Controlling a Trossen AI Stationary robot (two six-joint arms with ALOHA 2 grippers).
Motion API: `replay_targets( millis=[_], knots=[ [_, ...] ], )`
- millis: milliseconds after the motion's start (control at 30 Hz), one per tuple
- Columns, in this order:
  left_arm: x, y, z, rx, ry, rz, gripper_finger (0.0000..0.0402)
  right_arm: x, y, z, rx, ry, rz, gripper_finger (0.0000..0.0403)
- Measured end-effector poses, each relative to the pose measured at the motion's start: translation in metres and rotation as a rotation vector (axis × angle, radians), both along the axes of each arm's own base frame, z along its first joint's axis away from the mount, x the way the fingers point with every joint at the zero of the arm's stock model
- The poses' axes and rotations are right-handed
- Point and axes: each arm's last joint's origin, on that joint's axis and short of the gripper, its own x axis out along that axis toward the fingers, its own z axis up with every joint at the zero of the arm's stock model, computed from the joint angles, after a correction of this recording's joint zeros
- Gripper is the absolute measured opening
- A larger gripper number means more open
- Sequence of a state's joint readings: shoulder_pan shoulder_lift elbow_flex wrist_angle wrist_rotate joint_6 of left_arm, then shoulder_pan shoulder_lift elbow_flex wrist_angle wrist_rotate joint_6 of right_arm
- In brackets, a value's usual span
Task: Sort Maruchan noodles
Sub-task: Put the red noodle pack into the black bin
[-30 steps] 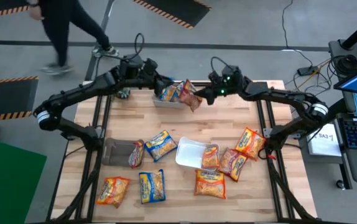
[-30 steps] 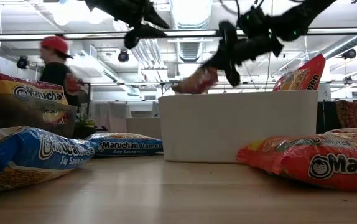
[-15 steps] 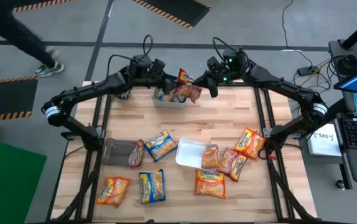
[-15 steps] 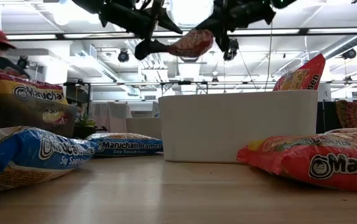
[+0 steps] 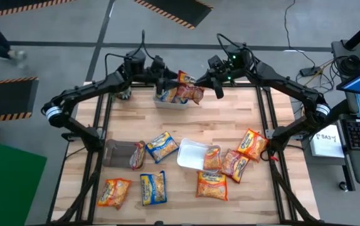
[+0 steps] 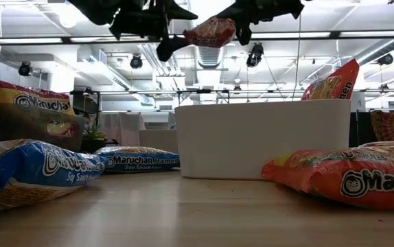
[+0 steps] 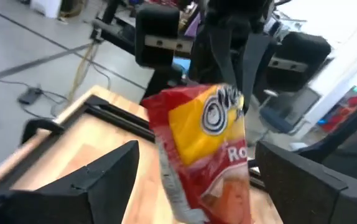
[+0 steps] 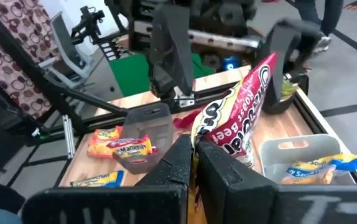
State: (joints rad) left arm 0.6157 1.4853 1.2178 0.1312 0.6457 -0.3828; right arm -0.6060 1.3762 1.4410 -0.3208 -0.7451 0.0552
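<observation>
Glossy, crinkly plastic noodle packets (image 5: 162,147) lie on the pale, matt wood-plank surface (image 5: 224,119); the white tray (image 6: 262,139) looks smooth, matt plastic

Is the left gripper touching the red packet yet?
Apart. The left wrist view shows the left gripper open, its fingers wide on either side of the red packet, which the right gripper holds.

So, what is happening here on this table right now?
Two robot arms are sorting ramen packets. The right gripper has its jaws shut on a red packet and holds it in the air over the far edge of the table, above a white tray with a blue-and-yellow packet in it. The left gripper faces it with jaws open on either side of the packet, as for a handover. Other packets lie scattered on the near half.
</observation>
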Motion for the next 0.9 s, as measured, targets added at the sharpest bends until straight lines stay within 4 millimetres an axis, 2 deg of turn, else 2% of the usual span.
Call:
replay_targets(
  millis=[300,533,633,800,900],
  knots=[
    [-0.001,-0.001,-0.018,-0.089,-0.044,-0.012,0.0290,0.001,0.002,0.002,-0.036,-0.013,0.018,0.0009],
    [0.001,-0.006,-0.021,-0.118,-0.130,0.025,0.0271,0.001,0.001,0.002,-0.055,-0.014,0.005,0.0009],
    [0.007,-0.009,-0.023,-0.108,-0.139,0.034,0.0259,0.001,0.001,0.002,-0.059,-0.018,0.005,0.0009],
    [0.026,-0.009,-0.037,-0.168,-0.159,-0.005,0.0240,0.001,0.001,0.002,-0.058,-0.018,0.005,0.0009],
    [0.029,-0.009,-0.033,-0.174,-0.228,-0.046,0.0225,0.001,0.001,0.002,-0.054,-0.017,0.005,0.0009]
  ],
)
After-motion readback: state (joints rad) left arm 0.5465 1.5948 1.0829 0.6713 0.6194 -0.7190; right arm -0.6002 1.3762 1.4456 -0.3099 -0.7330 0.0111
